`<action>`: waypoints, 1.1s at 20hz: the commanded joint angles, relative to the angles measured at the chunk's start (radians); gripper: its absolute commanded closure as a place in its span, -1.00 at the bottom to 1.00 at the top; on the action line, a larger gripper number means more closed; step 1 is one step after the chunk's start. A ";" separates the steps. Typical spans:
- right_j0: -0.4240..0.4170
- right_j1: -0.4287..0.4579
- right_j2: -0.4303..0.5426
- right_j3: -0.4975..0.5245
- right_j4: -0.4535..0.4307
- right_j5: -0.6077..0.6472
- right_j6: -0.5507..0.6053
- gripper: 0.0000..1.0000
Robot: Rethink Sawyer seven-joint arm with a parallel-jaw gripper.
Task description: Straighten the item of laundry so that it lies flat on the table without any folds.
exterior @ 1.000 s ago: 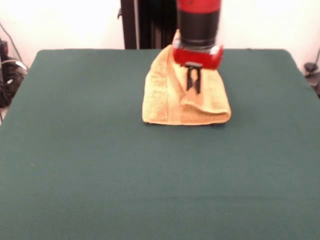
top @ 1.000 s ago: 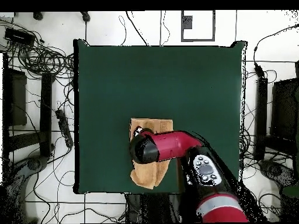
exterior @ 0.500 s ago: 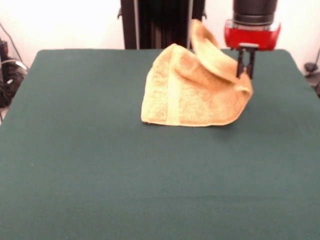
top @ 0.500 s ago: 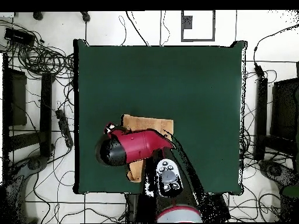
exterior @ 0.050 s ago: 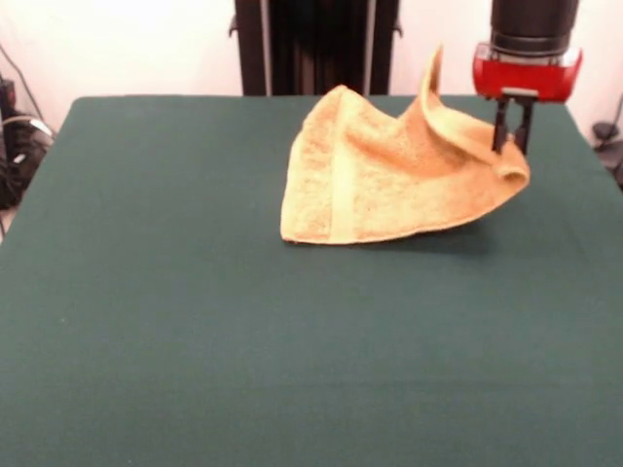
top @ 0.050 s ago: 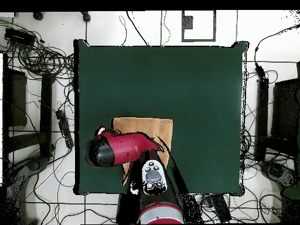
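Observation:
The item of laundry [exterior @ 0.050 s ago: 380, 180], an orange-tan terry washcloth, lies partly on the dark green table [exterior @ 0.050 s ago: 195, 321]. Its right corner is lifted off the surface. A flap of it stands up behind that corner. My gripper [exterior @ 0.050 s ago: 512, 136] is shut on the raised corner, with its black fingers [exterior @ 0.050 s ago: 500, 125] pinching the cloth. The left part of the cloth rests on the table with a woven band running down it. From above, the washcloth [top @ 0.050 s ago: 146, 126] shows as a flat tan patch. The red arm [top @ 0.050 s ago: 117, 149] covers its lower left part and hides the gripper.
Cables and dark equipment [top @ 0.050 s ago: 35, 64] crowd the floor around the table in the overhead view. A black post [exterior @ 0.050 s ago: 311, 44] stands behind the table's far edge. The cloth sits near that far edge.
My gripper has carried the pinched corner to the right in the front view. The washcloth has opened out from a folded bundle into a wider, stretched shape.

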 commanded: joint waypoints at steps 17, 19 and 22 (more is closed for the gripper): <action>-0.024 0.021 0.060 -0.107 0.220 0.083 0.112 -1.00; -0.055 -0.014 0.063 -0.102 0.212 0.128 0.071 -1.00; -0.115 -0.058 0.066 -0.093 0.174 0.211 -0.014 -1.00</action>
